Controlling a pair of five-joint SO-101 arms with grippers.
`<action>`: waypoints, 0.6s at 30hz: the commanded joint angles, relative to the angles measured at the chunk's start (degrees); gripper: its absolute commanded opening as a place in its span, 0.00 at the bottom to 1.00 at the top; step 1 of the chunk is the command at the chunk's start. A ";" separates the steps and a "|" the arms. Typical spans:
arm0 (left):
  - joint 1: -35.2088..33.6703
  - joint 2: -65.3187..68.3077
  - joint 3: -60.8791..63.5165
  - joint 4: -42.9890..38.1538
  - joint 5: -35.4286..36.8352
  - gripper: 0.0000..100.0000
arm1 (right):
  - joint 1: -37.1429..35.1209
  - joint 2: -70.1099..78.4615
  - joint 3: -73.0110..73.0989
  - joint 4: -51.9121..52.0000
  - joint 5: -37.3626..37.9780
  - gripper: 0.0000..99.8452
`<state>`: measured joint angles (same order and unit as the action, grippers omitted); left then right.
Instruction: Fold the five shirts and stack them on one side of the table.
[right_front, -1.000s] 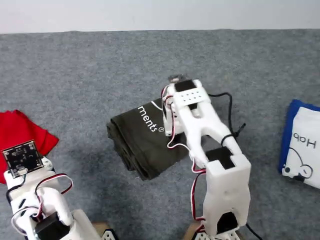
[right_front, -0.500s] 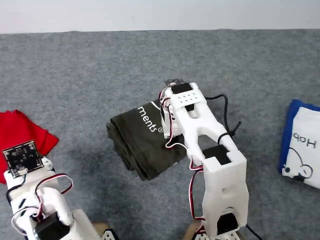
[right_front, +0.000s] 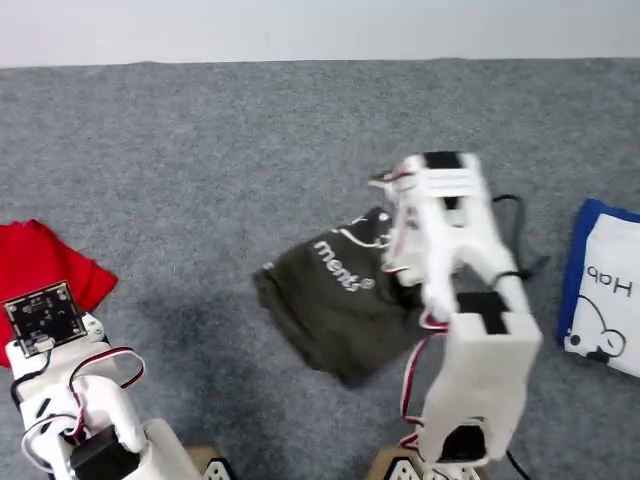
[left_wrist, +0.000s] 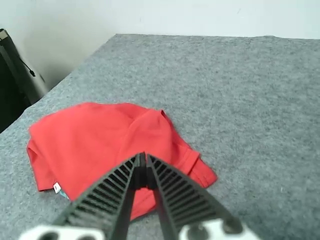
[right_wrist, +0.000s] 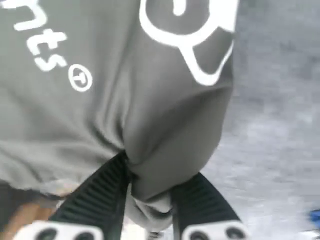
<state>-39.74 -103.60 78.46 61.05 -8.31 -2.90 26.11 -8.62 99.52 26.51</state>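
Dragging the folded dark olive cloth shirt (right_front: 335, 305) rightward across the grey tabletop's (right_front: 200, 150) middle, the right gripper (right_wrist: 150, 172), clamped on its edge, has brought it nearer the likely stack, the blue-and-white shirt (right_front: 605, 290) at the right edge.

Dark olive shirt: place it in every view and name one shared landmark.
High view: dark olive shirt lies mid-table, beneath the right arm.
Left wrist view: red shirt ahead of the left claw instead.
Right wrist view: its bunched cloth is pinched in the right claw.
Shared landmark: the shirt's white lettering.
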 joint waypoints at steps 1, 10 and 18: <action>-0.09 -0.53 -2.15 0.00 0.44 0.01 | 8.84 -4.62 -0.70 -1.36 11.08 0.01; -0.09 -0.53 -2.24 0.00 0.18 0.01 | 17.19 1.45 -10.55 -14.90 24.44 0.01; -0.09 -0.53 -2.15 0.09 0.18 0.01 | 12.97 15.78 -38.77 -11.21 25.14 0.01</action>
<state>-39.74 -103.60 78.46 61.05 -8.31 12.40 40.18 -36.13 85.45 51.12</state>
